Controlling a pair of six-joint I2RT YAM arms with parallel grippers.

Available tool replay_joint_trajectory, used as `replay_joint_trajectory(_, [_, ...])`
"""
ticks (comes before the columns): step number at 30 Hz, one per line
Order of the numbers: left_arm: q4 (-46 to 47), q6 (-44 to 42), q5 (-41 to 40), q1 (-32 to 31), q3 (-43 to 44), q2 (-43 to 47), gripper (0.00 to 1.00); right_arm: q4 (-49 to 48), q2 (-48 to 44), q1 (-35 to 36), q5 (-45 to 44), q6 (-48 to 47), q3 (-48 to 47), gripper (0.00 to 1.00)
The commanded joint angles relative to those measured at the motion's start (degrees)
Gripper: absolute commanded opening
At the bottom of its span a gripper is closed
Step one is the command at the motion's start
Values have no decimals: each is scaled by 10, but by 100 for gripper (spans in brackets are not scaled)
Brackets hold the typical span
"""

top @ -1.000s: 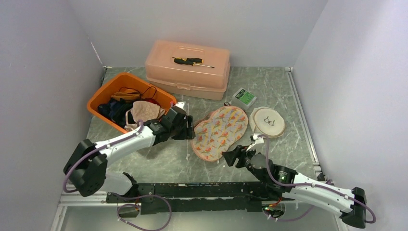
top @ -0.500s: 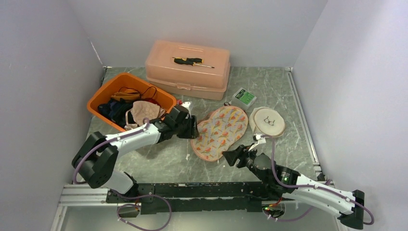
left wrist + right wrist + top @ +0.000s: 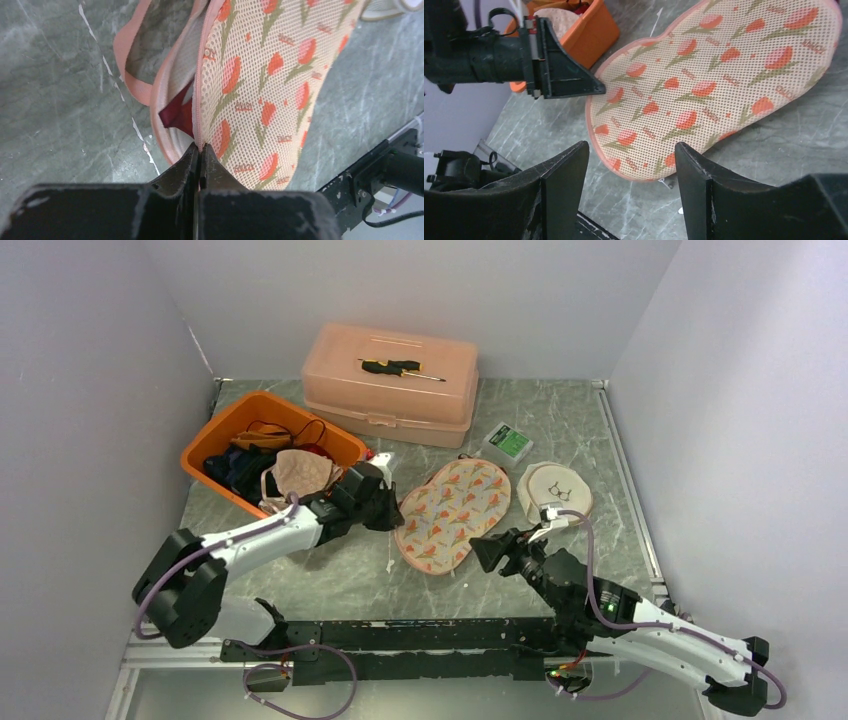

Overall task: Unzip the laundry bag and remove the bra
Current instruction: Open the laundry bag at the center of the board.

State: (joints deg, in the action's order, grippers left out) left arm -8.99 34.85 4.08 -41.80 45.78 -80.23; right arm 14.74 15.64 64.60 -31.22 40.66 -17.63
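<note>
Left gripper (image 3: 200, 149) pinched tight on the laundry bag (image 3: 265, 75) at its zip line.
Bag lies flat on the table (image 3: 330, 578), partly gaping; dark red fabric (image 3: 176, 114), probably the bra, shows inside, not yet out. Right gripper (image 3: 630, 150) hovers open nearby.

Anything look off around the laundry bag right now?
Nothing damaged or spilled. The laundry bag gapes along its zipper edge beside the left gripper, pinched shut there, and dark red fabric pokes from the gap.
</note>
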Motion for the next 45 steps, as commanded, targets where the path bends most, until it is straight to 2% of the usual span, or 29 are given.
replay_joint_trajectory(1, [16, -24, -7, 0, -5, 59, 3, 28, 3, 1, -46, -17, -42, 68])
replay_joint_trajectory(4, [-2, -39, -37, -10, -11, 93, 3, 46, 12, 0, -68, -3, -65, 70])
replay_joint_trajectory(9, [-63, -72, -157, -49, 5, 140, 3, 52, 52, 1, -71, 21, -98, 75])
replay_joint_trajectory(15, [-96, -100, -297, -126, 28, 148, 3, 55, 113, -6, -47, 75, -147, 78])
replay_joint_trajectory(20, [-83, -124, -372, -201, 33, 133, 3, 97, 118, -11, -47, 136, -192, 79])
replay_joint_trajectory(26, [-22, -171, -447, -285, 18, 123, 3, 151, 93, -11, -56, 177, -189, 79])
replay_joint_trajectory(29, [18, -201, -462, -317, 4, 128, 3, 160, 77, -11, -54, 196, -174, 79])
replay_joint_trajectory(35, [105, -274, -438, -371, -20, 131, 4, 169, 77, -11, -38, 222, -163, 83])
replay_joint_trajectory(41, [130, -322, -450, -415, -12, 86, 6, 193, 80, -11, -34, 251, -163, 86])
replay_joint_trajectory(45, [157, -370, -441, -450, -8, 60, 14, 242, 61, -11, -45, 279, -159, 86])
